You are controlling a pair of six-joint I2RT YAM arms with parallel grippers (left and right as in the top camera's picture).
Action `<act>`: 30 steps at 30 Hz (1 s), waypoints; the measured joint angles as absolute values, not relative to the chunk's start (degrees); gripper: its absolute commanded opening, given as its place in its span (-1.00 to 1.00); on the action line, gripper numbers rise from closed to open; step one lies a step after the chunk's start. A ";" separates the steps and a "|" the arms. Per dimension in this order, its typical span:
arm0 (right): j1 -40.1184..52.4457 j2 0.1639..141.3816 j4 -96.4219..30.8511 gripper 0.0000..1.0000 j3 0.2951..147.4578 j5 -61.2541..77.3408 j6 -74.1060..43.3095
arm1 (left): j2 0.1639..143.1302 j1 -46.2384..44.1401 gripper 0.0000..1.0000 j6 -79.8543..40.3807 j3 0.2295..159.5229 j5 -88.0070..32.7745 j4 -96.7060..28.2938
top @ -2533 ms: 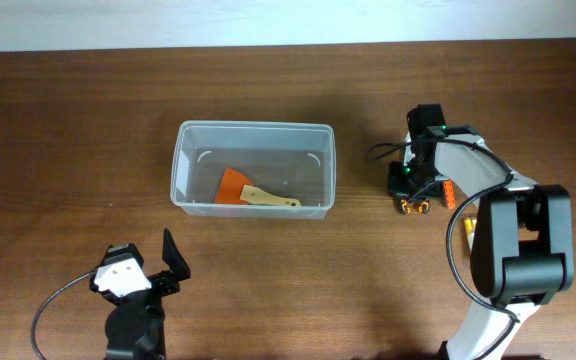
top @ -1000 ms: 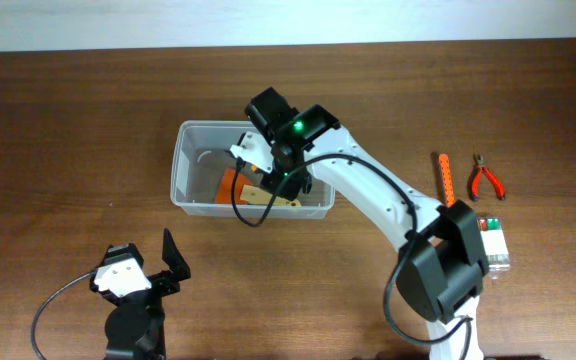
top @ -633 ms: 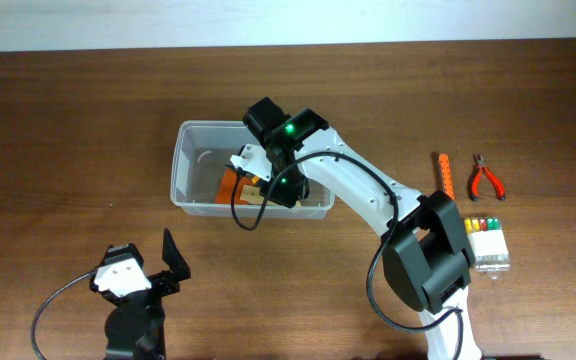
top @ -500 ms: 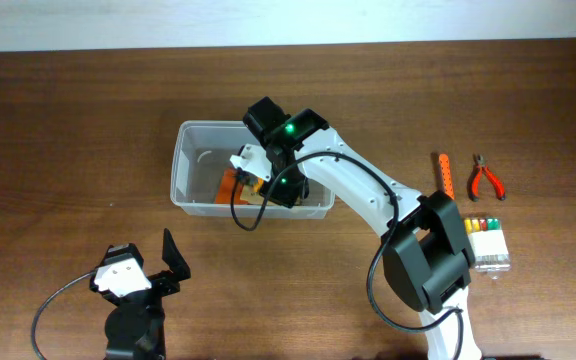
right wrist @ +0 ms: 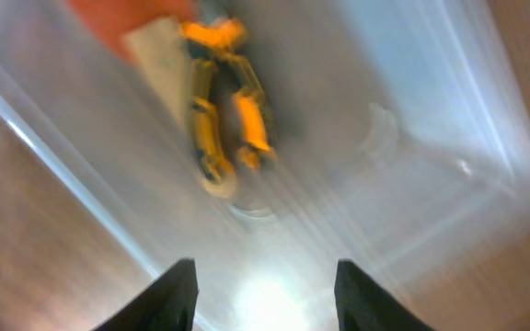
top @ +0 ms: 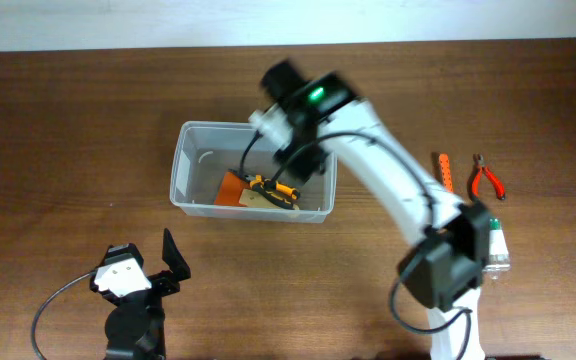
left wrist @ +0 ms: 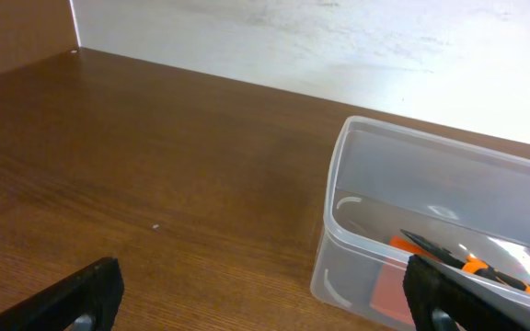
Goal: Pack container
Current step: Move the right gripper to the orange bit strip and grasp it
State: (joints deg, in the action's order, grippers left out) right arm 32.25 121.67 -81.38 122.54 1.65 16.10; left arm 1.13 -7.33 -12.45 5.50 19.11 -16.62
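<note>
The clear plastic container [top: 181, 170] stands in the middle of the table. In it lie an orange scraper [top: 232, 186] and yellow-handled pliers [top: 273, 188]. My right gripper [top: 296, 163] is open and empty, above the container's right half. In the blurred right wrist view the pliers [right wrist: 224, 119] lie below the open fingers [right wrist: 265, 299], apart from them, inside the container [right wrist: 486, 138]. My left gripper [top: 173, 262] is open and empty at the front left. The left wrist view shows its fingers [left wrist: 265, 303] apart, with the container [left wrist: 412, 133] and pliers [left wrist: 467, 264] ahead.
An orange-handled tool [top: 445, 175] and red pliers [top: 485, 179] lie at the right. A small white case with coloured bits [top: 496, 250] lies in front of them, partly behind the right arm. A white wall [left wrist: 339, 37] borders the table's far edge.
My right gripper brought the yellow pliers from the right side into the container, let them go there, and has now lifted up and right. The left arm has not moved.
</note>
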 measured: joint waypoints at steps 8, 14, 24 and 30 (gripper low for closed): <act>13.37 112.97 -92.97 0.00 135.76 -2.70 10.15 | 1.13 -7.33 0.99 -12.45 5.52 19.09 -16.62; 4.56 112.46 -96.71 0.07 135.61 -3.22 8.99 | 1.13 -7.33 0.99 -12.45 5.52 19.11 -16.62; -4.01 112.44 -86.74 0.19 122.15 -3.22 11.29 | 1.13 -7.33 0.98 -12.45 5.52 19.11 -16.62; -5.89 112.66 -76.38 0.28 107.72 -3.20 12.73 | 1.13 -7.33 0.98 -12.45 5.52 19.11 -16.62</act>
State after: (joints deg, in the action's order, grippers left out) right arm -5.89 112.66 -76.38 107.72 -3.20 12.73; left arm 1.13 -7.33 -12.45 5.52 19.11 -16.62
